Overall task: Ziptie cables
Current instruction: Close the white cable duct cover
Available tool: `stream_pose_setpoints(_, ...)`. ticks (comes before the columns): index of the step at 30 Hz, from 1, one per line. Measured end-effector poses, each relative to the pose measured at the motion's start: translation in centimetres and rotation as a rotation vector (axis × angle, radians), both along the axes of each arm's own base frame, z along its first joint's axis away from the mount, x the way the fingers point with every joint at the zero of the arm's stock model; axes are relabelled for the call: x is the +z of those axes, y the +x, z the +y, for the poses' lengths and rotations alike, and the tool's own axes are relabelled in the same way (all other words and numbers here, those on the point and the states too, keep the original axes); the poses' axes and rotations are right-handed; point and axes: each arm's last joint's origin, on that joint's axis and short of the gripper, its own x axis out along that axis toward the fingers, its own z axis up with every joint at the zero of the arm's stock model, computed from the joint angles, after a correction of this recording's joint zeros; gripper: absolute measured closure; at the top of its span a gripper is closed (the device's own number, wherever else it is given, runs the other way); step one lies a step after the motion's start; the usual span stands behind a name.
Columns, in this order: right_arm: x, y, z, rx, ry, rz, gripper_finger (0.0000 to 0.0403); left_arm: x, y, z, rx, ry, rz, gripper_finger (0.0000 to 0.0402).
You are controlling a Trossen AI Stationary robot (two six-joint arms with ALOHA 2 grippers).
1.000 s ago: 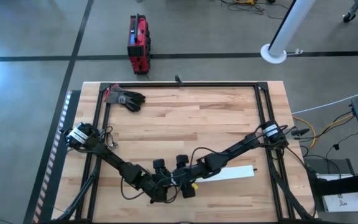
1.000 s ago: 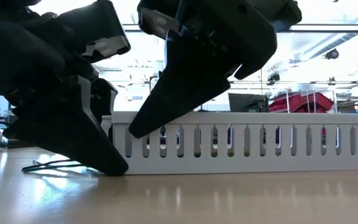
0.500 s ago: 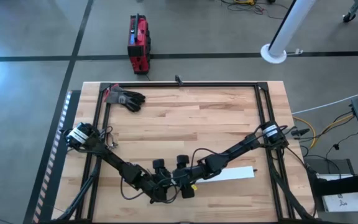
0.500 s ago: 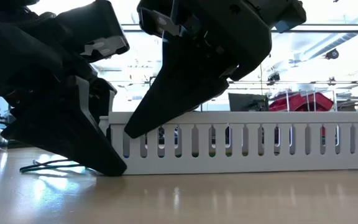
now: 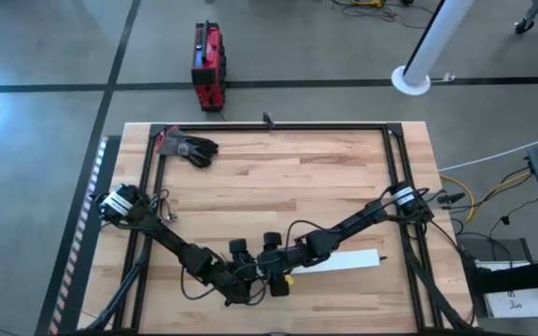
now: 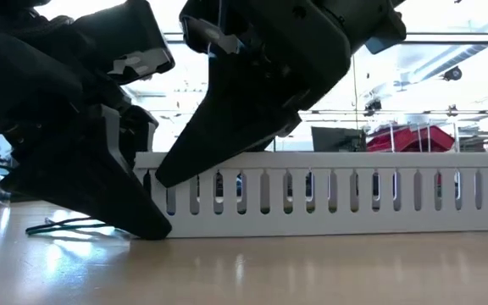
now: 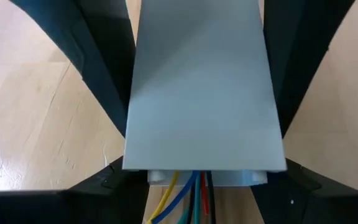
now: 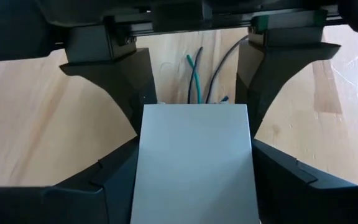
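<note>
Overhead: both arms meet at the near edge of the wooden table [image 5: 278, 177]. Left gripper [image 5: 247, 283] and right gripper [image 5: 271, 273] crowd one end of a long white slotted strip [image 5: 348, 260] lying flat. A dark glove [image 5: 191, 147] sits at the far left corner, well apart; a red case [image 5: 207, 65] stands on the floor beyond.

Table level: the strip [image 6: 337, 202] lies flat on its base, slots upright. One dark finger [image 6: 100, 191] touches the tabletop at its end, another finger [image 6: 227, 127] slants down over its top edge. A greenish cable [image 6: 66, 225] lies on the wood beside them.

Left wrist: own fingers straddle the strip's cover [image 7: 201, 93], pressed to both sides; coloured wires [image 7: 188, 199], yellow, blue, red, emerge from its end.

Right wrist: fingers likewise clasp the strip [image 8: 194, 162]; the cables [image 8: 204, 78], green and grey, lie on the wood just past its end, between the opposing fingers.
</note>
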Motion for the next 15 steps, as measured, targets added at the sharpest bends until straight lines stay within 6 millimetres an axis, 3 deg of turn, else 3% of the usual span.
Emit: stream_pose_setpoints(15,-0.39,0.24,-0.13,-0.002,0.023,0.011,0.017,0.01,0.03,0.01,0.005,-0.005,-0.004,0.0181)
